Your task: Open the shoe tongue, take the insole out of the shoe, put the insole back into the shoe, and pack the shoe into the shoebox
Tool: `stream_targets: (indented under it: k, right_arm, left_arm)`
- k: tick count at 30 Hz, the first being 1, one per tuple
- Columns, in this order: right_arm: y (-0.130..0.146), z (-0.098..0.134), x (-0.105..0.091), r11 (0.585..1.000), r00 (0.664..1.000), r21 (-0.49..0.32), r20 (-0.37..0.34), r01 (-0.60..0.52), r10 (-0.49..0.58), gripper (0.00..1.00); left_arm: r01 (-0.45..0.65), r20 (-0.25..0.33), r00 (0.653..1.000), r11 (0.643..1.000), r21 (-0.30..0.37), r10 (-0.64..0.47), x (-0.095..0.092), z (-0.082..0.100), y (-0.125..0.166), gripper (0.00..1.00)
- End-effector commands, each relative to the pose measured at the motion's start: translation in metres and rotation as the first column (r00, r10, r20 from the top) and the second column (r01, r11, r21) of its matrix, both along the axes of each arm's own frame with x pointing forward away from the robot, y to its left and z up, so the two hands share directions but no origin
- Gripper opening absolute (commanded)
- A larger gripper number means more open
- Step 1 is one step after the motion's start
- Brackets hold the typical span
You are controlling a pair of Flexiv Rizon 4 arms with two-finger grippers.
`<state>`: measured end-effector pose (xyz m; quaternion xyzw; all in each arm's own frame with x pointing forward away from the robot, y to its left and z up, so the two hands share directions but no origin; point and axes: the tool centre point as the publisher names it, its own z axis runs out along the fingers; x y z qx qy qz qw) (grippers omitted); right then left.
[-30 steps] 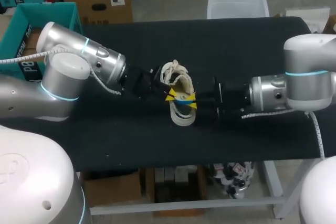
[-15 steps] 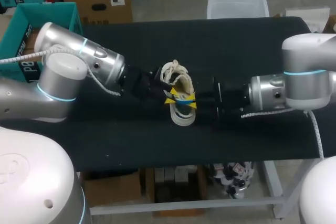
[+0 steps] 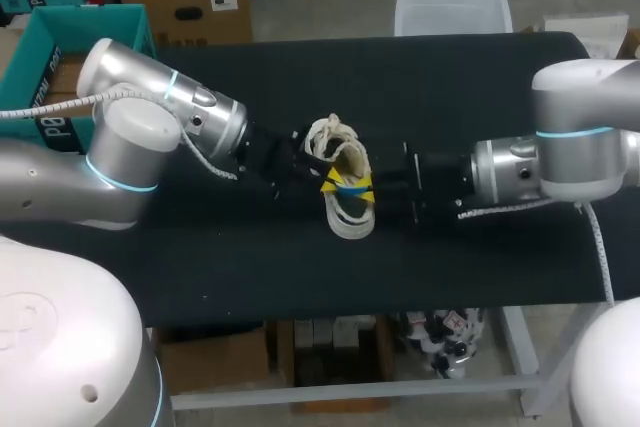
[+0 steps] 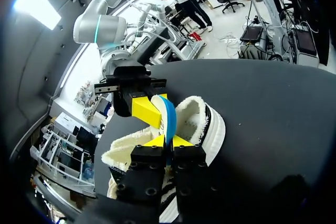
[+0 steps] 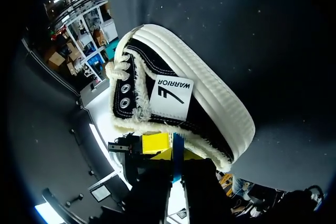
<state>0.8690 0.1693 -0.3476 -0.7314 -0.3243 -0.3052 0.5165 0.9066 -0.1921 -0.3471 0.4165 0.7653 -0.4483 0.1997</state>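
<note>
While the shoe (image 3: 346,215) is sitting mid-tabletop (image 3: 480,97), both arms are meeting over it, left arm coming in from the left, right arm from the right. Laces (image 3: 325,133) are bunching at the shoe's far end. The left wrist view is showing its fuzzy pale lining and its white sole.

The blue insole (image 3: 346,187) is standing edge-on at the shoe's opening, between the two hands. How much of it is sitting inside the shoe I cannot tell.

The left hand (image 3: 326,181) is pinching the insole, yellow tips pressing close on either side of the thin blue edge. The right hand (image 3: 364,187) is pinching the same insole from the opposite side, just beside the left hand, tips nearly touching it.

The shoe's black side with its white label patch is facing the right wrist view, just ahead of the right hand.
</note>
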Motion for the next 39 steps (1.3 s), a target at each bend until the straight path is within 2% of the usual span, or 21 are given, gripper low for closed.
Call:
stream_targets:
  k: [1,5,6,7,10,14,18,19,20,22,32,33,35,37,38,39]
  right_arm:
    - [0.000,-0.011,0.012,1.000,1.000,0.015,-0.020,-0.024,0.024,0.00]
    - [-0.002,-0.008,0.007,1.000,1.000,0.004,-0.020,-0.023,0.024,0.00]
    - [-0.002,-0.006,0.005,1.000,1.000,0.000,-0.016,-0.021,0.021,0.04]
    - [-0.004,-0.002,0.002,1.000,1.000,-0.012,-0.006,-0.015,0.014,0.16]
    - [-0.006,0.006,-0.006,0.999,1.000,-0.041,0.015,-0.005,0.006,0.31]
    - [-0.006,0.015,-0.014,0.996,0.999,-0.085,0.037,-0.002,0.005,0.36]
    - [-0.005,0.018,-0.017,0.995,0.999,-0.097,0.041,-0.004,0.008,0.31]
    - [-0.005,0.019,-0.018,0.995,0.999,-0.100,0.040,-0.006,0.010,0.27]
    - [-0.004,0.019,-0.018,0.995,0.999,-0.103,0.039,-0.007,0.011,0.21]
    - [-0.003,0.018,-0.016,0.994,0.999,-0.111,0.032,-0.012,0.016,0.00]
    - [0.000,0.008,-0.011,0.985,1.000,-0.172,-0.013,-0.027,0.025,0.00]
    - [0.000,0.008,-0.010,0.983,1.000,-0.181,-0.017,-0.028,0.026,0.00]
    - [-0.001,0.007,-0.010,0.980,0.999,-0.198,-0.020,-0.031,0.028,0.00]
    - [0.000,0.007,-0.009,0.976,0.999,-0.216,-0.020,-0.036,0.032,0.00]
    - [0.000,0.006,-0.009,0.974,0.999,-0.224,-0.021,-0.038,0.034,0.00]
    - [0.000,0.006,-0.009,0.972,0.999,-0.231,-0.021,-0.040,0.036,0.00]
  left_arm:
    - [0.001,-0.006,1.000,1.000,0.001,-0.001,0.004,-0.005,-0.003,0.00]
    - [0.003,-0.006,1.000,1.000,0.000,-0.003,0.004,-0.005,-0.003,0.00]
    - [0.003,-0.005,1.000,1.000,-0.001,-0.003,0.003,-0.005,-0.003,0.00]
    - [0.005,-0.004,1.000,1.000,-0.002,-0.005,0.002,-0.004,-0.002,0.00]
    - [0.008,0.005,1.000,1.000,-0.004,-0.008,0.001,-0.002,-0.002,0.00]
    - [0.008,0.008,1.000,1.000,-0.004,-0.008,0.000,-0.002,-0.003,0.00]
    - [0.006,0.010,1.000,1.000,-0.002,-0.006,-0.001,-0.001,-0.003,0.00]
    - [0.006,0.010,1.000,1.000,-0.002,-0.006,-0.001,-0.001,-0.003,0.00]
    - [0.005,0.010,1.000,1.000,-0.002,-0.005,-0.001,-0.002,-0.004,0.00]
    - [0.005,0.010,1.000,1.000,-0.002,-0.005,-0.001,-0.002,-0.004,0.00]
    - [0.004,0.009,1.000,1.000,-0.004,-0.004,-0.004,0.001,0.000,0.00]
    - [0.005,0.010,1.000,1.000,-0.002,-0.005,-0.006,0.002,0.001,0.29]
    - [0.008,0.012,1.000,1.000,0.005,-0.008,-0.008,0.006,0.002,0.65]
    - [0.010,0.017,1.000,1.000,0.010,-0.010,-0.012,0.012,0.005,0.91]
    - [0.012,0.021,1.000,1.000,0.012,-0.012,-0.013,0.014,0.006,0.99]
    - [0.011,0.025,1.000,1.000,0.018,-0.011,-0.015,0.017,0.008,1.00]
